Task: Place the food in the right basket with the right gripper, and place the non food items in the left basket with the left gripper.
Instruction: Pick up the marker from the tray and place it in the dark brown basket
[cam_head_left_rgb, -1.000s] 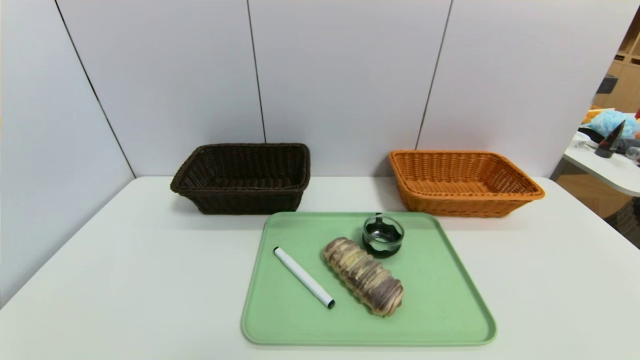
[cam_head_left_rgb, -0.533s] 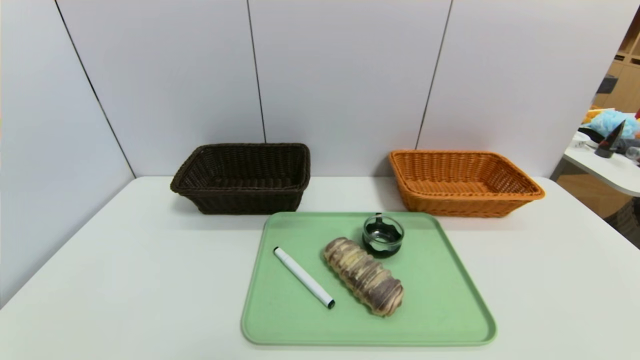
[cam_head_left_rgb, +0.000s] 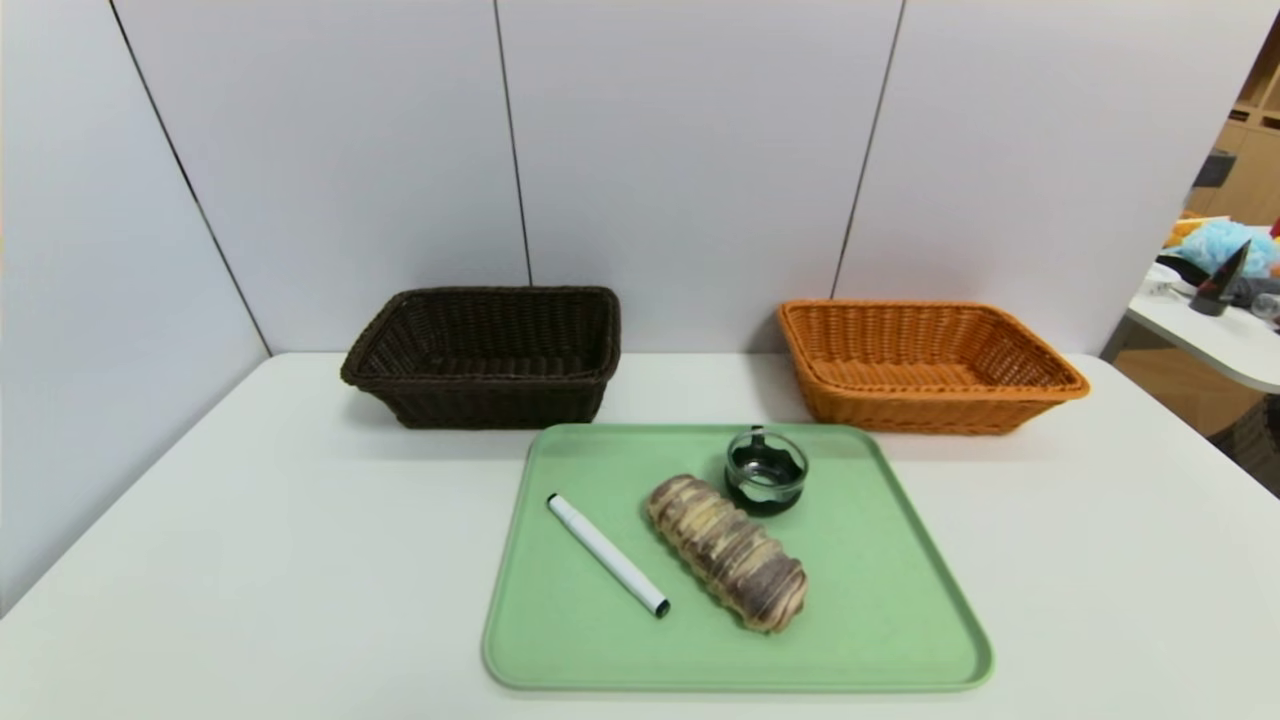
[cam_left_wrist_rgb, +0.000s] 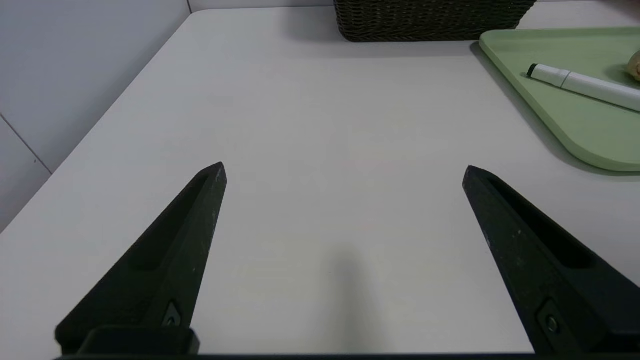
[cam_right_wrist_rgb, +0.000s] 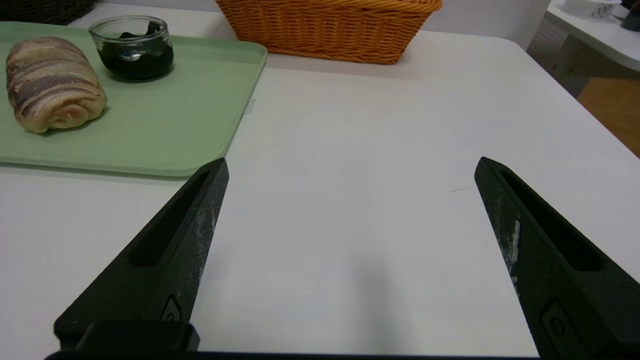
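White surface (cam_head_left_rgb: 250, 560) with everything untouched on the green tray (cam_head_left_rgb: 900, 600) (sorting not begun): roll (cam_head_left_rgb: 727, 550), marker (cam_head_left_rgb: 607, 553), jar (cam_head_left_rgb: 765, 472), so the right gripper (cam_right_wrist_rgb: 350, 167), fingers spread wide like the left gripper (cam_left_wrist_rgb: 342, 170), probably reaches for the roll, bound for the orange basket (cam_head_left_rgb: 930, 365).

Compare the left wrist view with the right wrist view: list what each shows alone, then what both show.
Left wrist view only: the open left gripper and the white marker.
Right wrist view only: the open right gripper, the glass jar and the orange basket.
Both: the green tray, the white table, the dark brown basket and the striped roll, a sliver in the left.
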